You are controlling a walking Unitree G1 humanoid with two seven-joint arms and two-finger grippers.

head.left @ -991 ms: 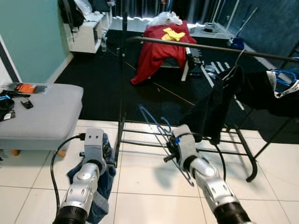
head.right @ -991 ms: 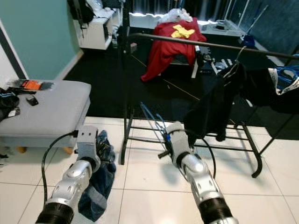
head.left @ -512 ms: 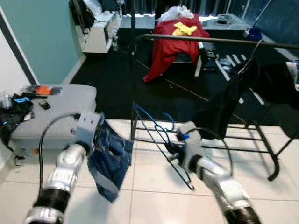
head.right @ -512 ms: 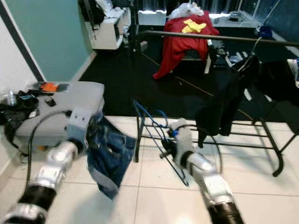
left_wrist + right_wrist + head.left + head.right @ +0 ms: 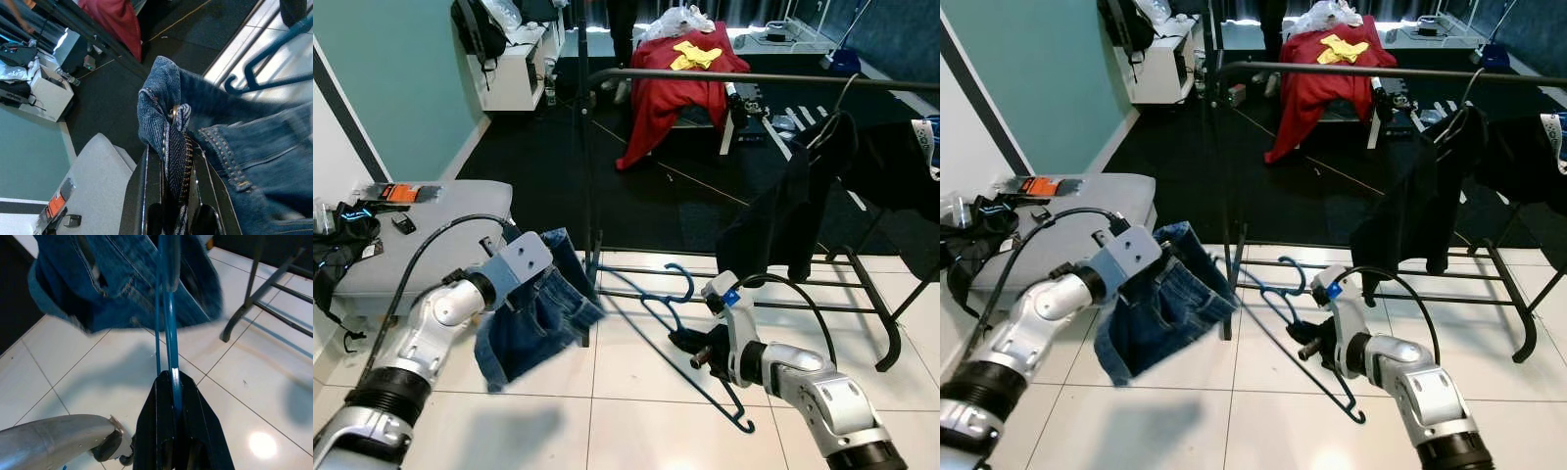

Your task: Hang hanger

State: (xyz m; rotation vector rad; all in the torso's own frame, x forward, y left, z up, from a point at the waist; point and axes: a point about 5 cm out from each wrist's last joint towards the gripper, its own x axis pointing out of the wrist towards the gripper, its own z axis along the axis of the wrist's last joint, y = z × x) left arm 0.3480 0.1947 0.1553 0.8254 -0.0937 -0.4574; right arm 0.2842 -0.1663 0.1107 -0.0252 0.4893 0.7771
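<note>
Left eye view: at least two hangers, one jeans [image 5: 533, 318].

White tiled floor [image 5: 636, 382] up close, switching to dark carpet [image 5: 538, 166] toward 12 o'clock. A black clothes rack [image 5: 862, 284] stands right across that seam, feet on the tile. Off at 9 o'clock there's a grey padded bench [image 5: 431, 230] – it's got an orange-and-black packet [image 5: 399, 194], a small dark gadget [image 5: 403, 224] and a black bundle with straps [image 5: 337, 230] on it. Way back at 12, a chair draped in red cloth [image 5: 671, 93] sits on the carpet, with a white shelf unit [image 5: 514, 73] around 11.
</note>
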